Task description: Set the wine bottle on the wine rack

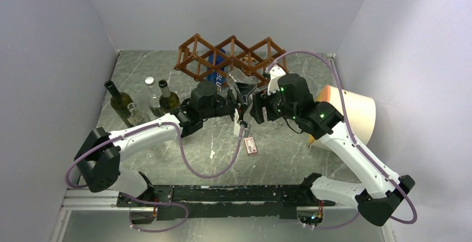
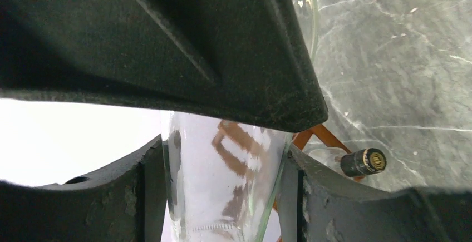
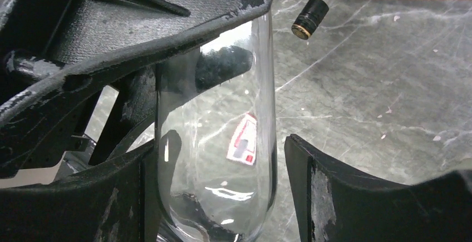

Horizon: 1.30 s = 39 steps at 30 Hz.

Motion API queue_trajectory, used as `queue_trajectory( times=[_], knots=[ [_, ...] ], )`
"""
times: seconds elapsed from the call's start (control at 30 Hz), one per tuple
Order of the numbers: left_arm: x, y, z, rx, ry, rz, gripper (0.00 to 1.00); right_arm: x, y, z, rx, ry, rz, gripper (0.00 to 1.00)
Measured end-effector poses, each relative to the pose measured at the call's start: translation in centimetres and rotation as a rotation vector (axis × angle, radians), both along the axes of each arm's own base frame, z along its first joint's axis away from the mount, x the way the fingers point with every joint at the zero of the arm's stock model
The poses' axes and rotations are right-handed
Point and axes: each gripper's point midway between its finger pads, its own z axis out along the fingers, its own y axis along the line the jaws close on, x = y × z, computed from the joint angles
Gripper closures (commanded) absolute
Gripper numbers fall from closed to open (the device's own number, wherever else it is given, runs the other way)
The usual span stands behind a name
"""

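The wine rack (image 1: 231,54), a reddish-brown lattice of diamond cells, stands at the back centre. Both grippers meet just in front of it. My left gripper (image 1: 242,100) is shut on a clear glass wine bottle (image 2: 222,175), with both pads against the glass. My right gripper (image 1: 257,107) has its jaws around the same bottle (image 3: 217,142); its left finger touches the glass and its right finger (image 3: 334,197) stands a little clear of it. In the top view the held bottle is mostly hidden by the two grippers.
A black-capped bottle neck (image 3: 310,16) sticks out of the rack, and a blue-labelled bottle (image 1: 219,70) lies in it. Two green bottles (image 1: 119,102) and two clear ones (image 1: 151,94) stand at left. A cream cylinder (image 1: 350,111) lies at right. A red-white card (image 1: 250,144) lies on the table.
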Motion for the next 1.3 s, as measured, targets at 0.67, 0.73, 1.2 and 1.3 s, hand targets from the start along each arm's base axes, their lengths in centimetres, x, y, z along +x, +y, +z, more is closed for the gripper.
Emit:
queue_trajectory(
  times=[0.67,0.73,1.2,1.3],
  knots=[
    [-0.4,0.1,0.9,-0.131,0.078,0.004,0.14,0.9,-1.4,0.1,-0.004,-0.028,-0.117,1.00],
    [-0.8,0.4,1.5,-0.196,0.116,-0.001,0.15,1.2,-2.2,0.4,-0.003,-0.054,-0.174,1.00],
    [-0.6,3.2,3.6,-0.674,0.857,0.181,0.11,2.4,-4.3,-0.6,0.045,-0.090,-0.367,1.00],
    [-0.2,4.0,4.9,-0.773,1.036,0.258,0.08,2.3,-4.0,-1.7,0.048,-0.065,-0.369,1.00]
  ],
)
